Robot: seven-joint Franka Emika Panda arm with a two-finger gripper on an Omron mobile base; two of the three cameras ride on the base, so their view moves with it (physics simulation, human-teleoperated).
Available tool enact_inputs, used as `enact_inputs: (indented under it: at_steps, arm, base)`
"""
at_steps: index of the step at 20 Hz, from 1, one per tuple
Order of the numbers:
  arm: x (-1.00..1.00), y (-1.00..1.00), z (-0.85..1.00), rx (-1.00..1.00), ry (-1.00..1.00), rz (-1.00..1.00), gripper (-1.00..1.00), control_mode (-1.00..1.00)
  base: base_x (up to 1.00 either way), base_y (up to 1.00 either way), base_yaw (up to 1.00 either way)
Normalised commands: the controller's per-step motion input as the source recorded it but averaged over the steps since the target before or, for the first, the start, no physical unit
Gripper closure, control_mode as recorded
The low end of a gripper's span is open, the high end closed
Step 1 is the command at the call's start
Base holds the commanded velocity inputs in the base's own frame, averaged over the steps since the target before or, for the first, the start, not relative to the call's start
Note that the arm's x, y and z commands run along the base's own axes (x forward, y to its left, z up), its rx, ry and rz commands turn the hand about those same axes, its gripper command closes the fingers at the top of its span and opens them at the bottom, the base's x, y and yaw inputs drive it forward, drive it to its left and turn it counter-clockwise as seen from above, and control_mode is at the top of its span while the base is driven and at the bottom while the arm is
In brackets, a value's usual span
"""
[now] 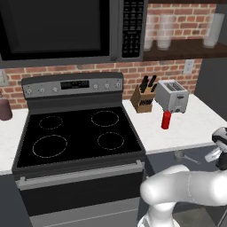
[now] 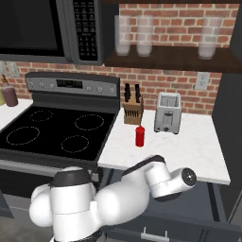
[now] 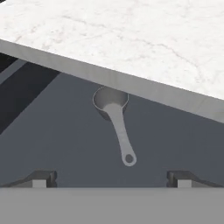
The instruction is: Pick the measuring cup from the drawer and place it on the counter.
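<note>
The measuring cup [image 3: 111, 104] is a small grey metal cup lying on the floor of the open drawer [image 3: 61, 144], just under the counter's edge. Its long thin handle runs toward my hand. My gripper [image 3: 111, 181] is open, its two dark fingertips [image 3: 40, 178] spread wide on either side of the handle's end and short of it, holding nothing. The left base view shows the measuring cup [image 1: 180, 155] below the white counter [image 1: 195, 124], with my hand at the right edge. In the right base view my arm reaches into the pulled-out drawer [image 2: 208, 203] beneath the counter [image 2: 189, 146].
A red bottle [image 2: 140, 136], a toaster [image 2: 168, 113] and a knife block [image 2: 133, 111] stand on the counter. The black stovetop [image 1: 80, 133] lies to the left. The counter slab [image 3: 131, 35] overhangs the back of the drawer, close above the cup.
</note>
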Motion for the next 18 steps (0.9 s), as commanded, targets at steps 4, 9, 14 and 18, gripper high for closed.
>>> enact_inputs:
  at_steps: [4, 9, 14, 18]
  arm:
    - [0.0, -0.06, -0.14, 0.07, -0.1, 0.0, -1.0, -1.0]
    - [0.07, 0.0, -0.15, 0.0, -0.01, 0.0, -1.0, -1.0]
    - [0.07, 0.07, -0.21, 0.0, 0.0, 0.0, -1.0, -1.0]
    - [0.02, 0.15, -0.41, 0.0, 0.0, 0.0, -1.0, -1.0]
  base:
    - [0.0, 0.0, 0.0]
    - [0.0, 0.0, 0.0]
    - [0.0, 0.0, 0.0]
    - [0.0, 0.0, 0.0]
